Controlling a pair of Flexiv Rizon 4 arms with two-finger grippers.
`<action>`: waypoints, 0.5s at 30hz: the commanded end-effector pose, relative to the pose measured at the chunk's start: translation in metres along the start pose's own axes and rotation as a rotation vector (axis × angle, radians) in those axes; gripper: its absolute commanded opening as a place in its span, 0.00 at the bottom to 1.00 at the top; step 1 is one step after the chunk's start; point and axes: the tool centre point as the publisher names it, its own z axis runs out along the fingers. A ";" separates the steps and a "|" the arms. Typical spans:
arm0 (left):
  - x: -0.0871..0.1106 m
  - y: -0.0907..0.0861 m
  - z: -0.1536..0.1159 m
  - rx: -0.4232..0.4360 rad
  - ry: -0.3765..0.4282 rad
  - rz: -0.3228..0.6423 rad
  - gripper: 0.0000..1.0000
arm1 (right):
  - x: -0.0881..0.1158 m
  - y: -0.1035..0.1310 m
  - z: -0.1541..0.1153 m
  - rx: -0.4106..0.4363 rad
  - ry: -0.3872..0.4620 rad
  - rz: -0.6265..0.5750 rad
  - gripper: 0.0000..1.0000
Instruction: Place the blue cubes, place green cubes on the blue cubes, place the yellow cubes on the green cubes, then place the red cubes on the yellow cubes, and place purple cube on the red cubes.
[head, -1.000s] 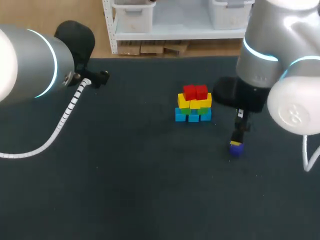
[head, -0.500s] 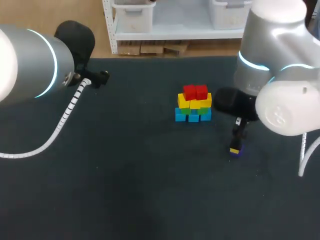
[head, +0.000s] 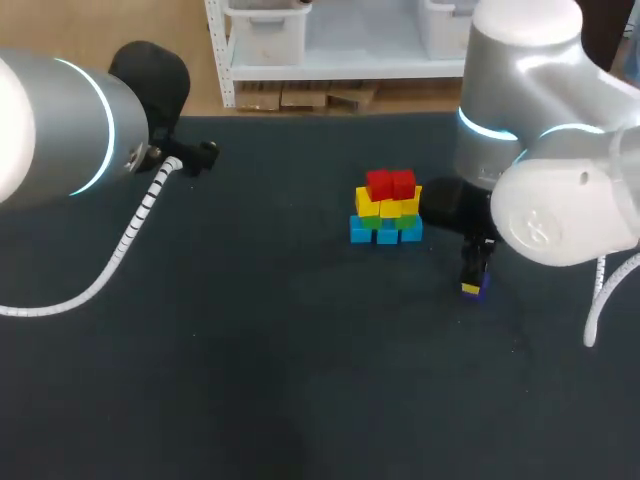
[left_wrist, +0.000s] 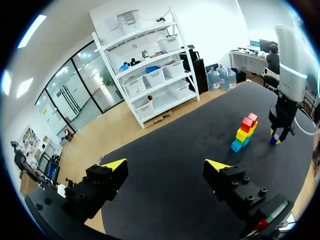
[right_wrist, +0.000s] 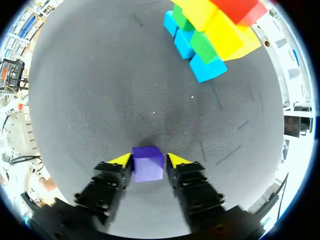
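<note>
The right end effector (right_wrist: 149, 159) is clamping the purple cube (right_wrist: 148, 164) near the stack (head: 387, 212), and any off-centre set-down is risking knocking the two red cubes (head: 390, 184) loose.

- Setting: a robotics lab, at a manipulation test station.
- Evidence 1: two grey jointed robot arms with lit blue rings, the left arm (head: 50, 130) and the right arm (head: 530, 120), flank one bench (head: 250, 350).
- Evidence 2: the bench top is a plain dark mat.
- Evidence 3: the test pieces are plain blocks, a stack of coloured cubes (head: 388, 208) and a purple cube (head: 474, 289).
- Evidence 4: an exposed white coiled cable (head: 130, 235) runs along the left arm.
</note>
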 end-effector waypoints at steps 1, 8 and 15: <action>-0.001 0.001 0.001 0.005 0.002 0.002 1.00 | 0.006 0.000 -0.021 0.006 -0.021 -0.006 0.00; -0.001 0.001 0.001 0.005 0.002 0.002 1.00 | 0.009 -0.014 -0.055 0.054 -0.053 -0.032 0.00; -0.001 0.001 0.001 0.005 0.002 0.002 1.00 | -0.007 -0.037 -0.099 0.154 -0.086 -0.101 0.00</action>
